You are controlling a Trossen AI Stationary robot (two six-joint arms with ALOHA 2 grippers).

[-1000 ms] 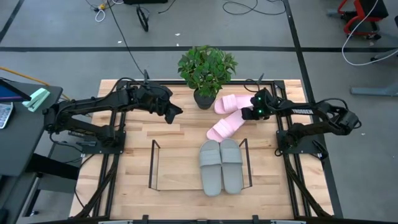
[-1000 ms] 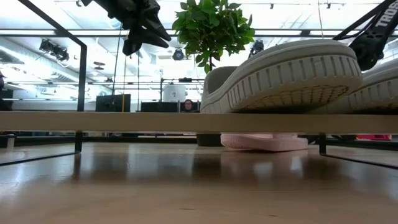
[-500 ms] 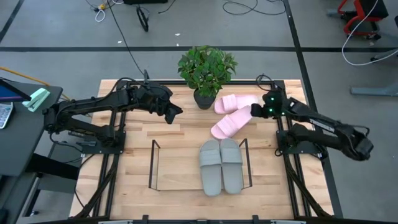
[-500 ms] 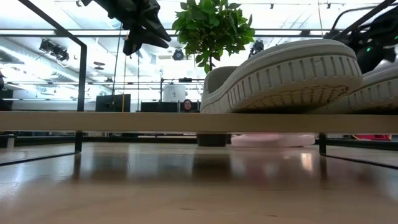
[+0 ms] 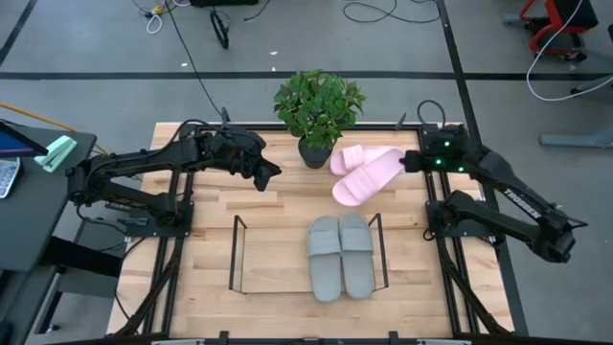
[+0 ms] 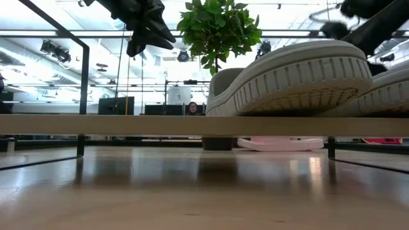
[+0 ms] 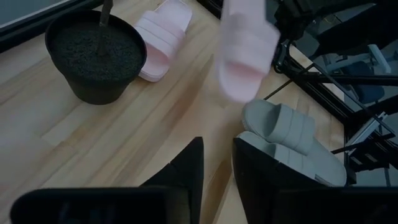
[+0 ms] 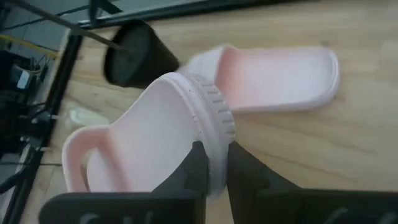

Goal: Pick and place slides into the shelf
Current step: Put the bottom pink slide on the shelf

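One pale pink slide [image 5: 369, 175] is up in my right gripper [image 5: 412, 162], right of the plant pot; it shows blurred in the left wrist view [image 7: 245, 50]. The second pink slide [image 5: 351, 155] lies flat on the table beside the pot. The grey pair [image 5: 341, 254] sits side by side in the right half of the black wire shelf [image 5: 236, 254], soles toward the low camera [image 6: 300, 73]. My left gripper [image 5: 276, 172] waits above the table left of the pot, its fingers a narrow gap apart [image 7: 216, 155], touching nothing. My right gripper pinches the pink slide's sole at its heel-end rim [image 8: 214, 146] between the two fingers, one on the footbed side and one on the underside. The fingers reach in from the table's right side. The slide is lifted clear and tilted, its strap end [image 8: 84, 162] pointing away from the gripper.
A potted plant [image 5: 318, 103] in a dark pot [image 8: 140, 53] stands at the far middle of the table, close to both pink slides. The shelf's left half [image 5: 273, 254] is bare wood. Black rails [image 5: 172, 240] edge the table left and right.
My right gripper, staying shut on the pink slide, has risen and drawn back toward the table's right and far edges. The slide has come up off the table with it and now hangs beside the other pink slide. The left arm has kept still.
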